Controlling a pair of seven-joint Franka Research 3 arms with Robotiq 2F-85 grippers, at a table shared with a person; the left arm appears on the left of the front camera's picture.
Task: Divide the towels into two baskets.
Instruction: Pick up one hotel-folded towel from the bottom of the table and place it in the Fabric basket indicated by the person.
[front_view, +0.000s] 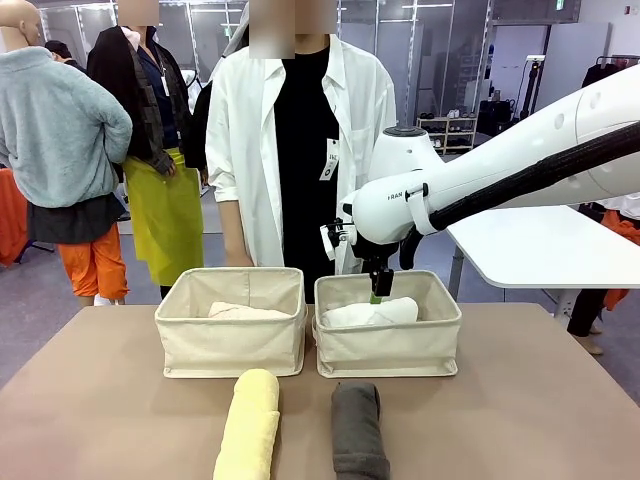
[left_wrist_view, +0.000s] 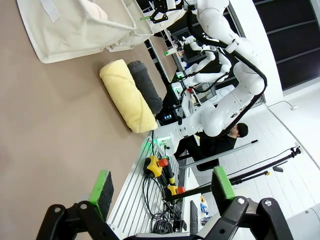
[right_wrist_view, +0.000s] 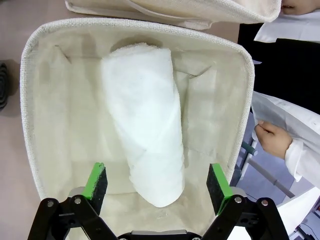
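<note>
- My right tool (front_view: 377, 292) hangs just over the right basket (front_view: 388, 350), fingers pointing down into it. Its jaws are spread wide, with nothing between the green pads (right_wrist_view: 96, 182).
- The white towel (right_wrist_view: 147, 125) lies along the floor of that basket, under the spread jaws. I can't tell from here whether the pads touch it.
- The pink towel (front_view: 245, 311) sits in the left basket (front_view: 230, 340), so each basket holds one roll.
- The yellow towel (front_view: 248, 430) and the grey towel (front_view: 358, 430) lie side by side on the bench (front_view: 520, 400), on my side of the baskets: yellow before the left one, grey before the right one.
- My left tool (left_wrist_view: 162, 189) is also spread and empty, held above the bench well away from the rolls.
- I judge the task about half done, and this step to be the drop-off of the white towel.
- Next I'd lift the right tool straight up past the soft rim so it doesn't snag the canvas, then come down across the middle of the grey roll. The left tool could take the yellow one.
- A person (front_view: 300, 150) stands just behind the baskets, so I'd keep the lift slow.
</note>
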